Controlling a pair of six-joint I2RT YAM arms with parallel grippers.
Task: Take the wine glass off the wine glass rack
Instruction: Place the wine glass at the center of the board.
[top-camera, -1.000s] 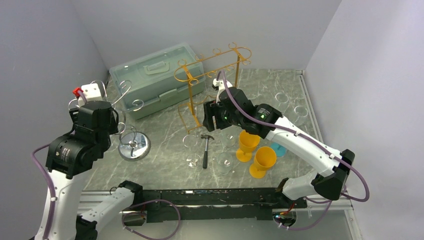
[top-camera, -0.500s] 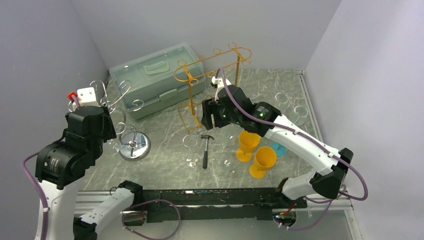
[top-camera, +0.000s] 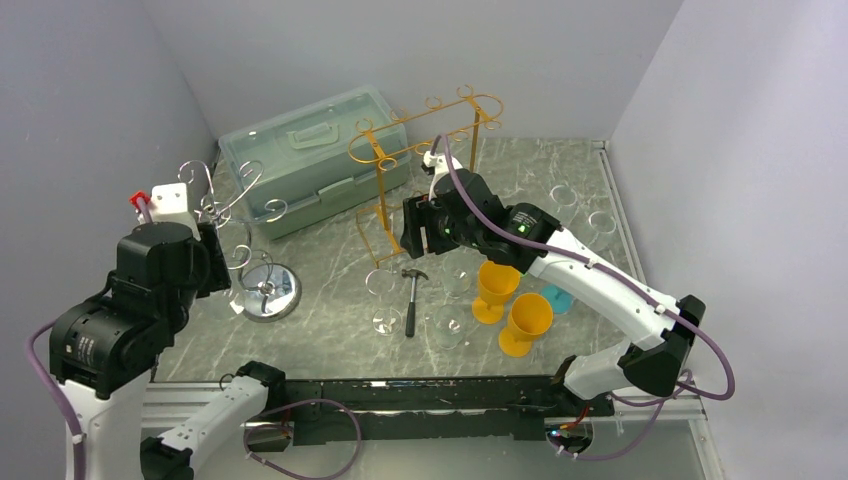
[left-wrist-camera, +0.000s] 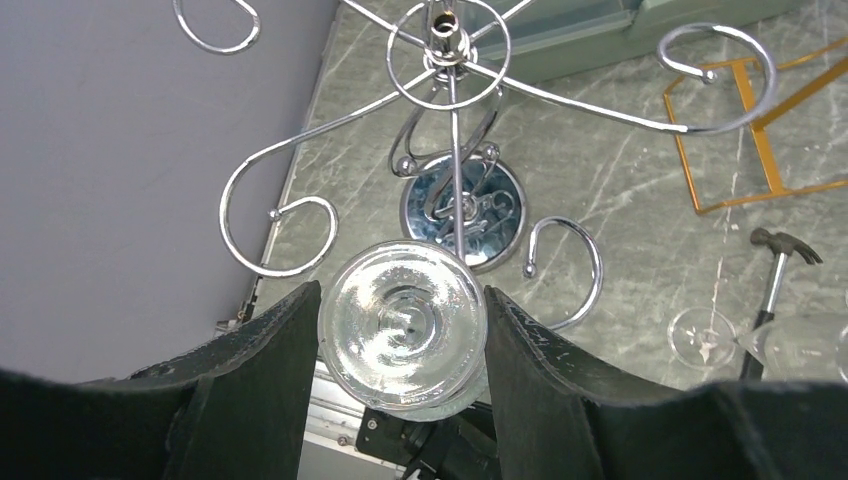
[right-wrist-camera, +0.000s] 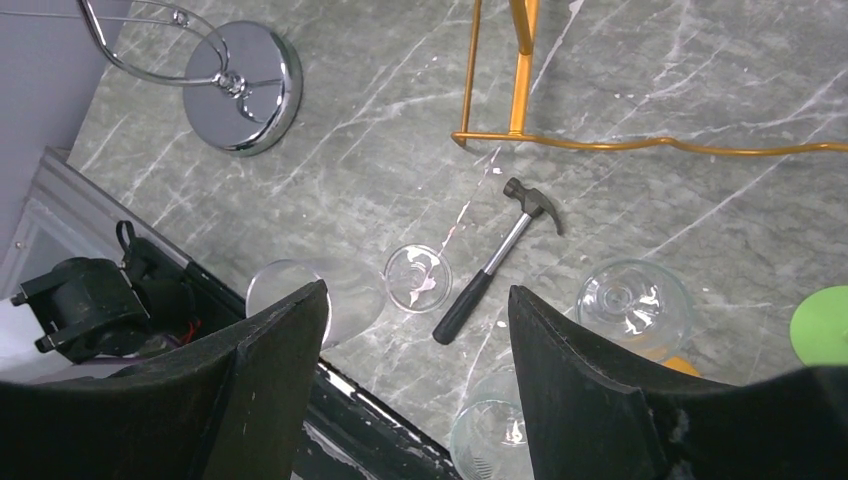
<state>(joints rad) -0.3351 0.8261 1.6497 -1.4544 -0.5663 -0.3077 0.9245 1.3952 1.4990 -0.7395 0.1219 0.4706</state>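
Left end effector: it pinches the wine glass between both fingers.
Wine glass: its round foot faces my left wrist camera. It is up in the air, near the silver wine glass rack. I cannot tell if it touches a hook.
Right end effector: spread wide and holding nothing.
Under it: a hammer and clear glasses lie on the desk.
Close by: the gold rack.
Farther back: a green box.
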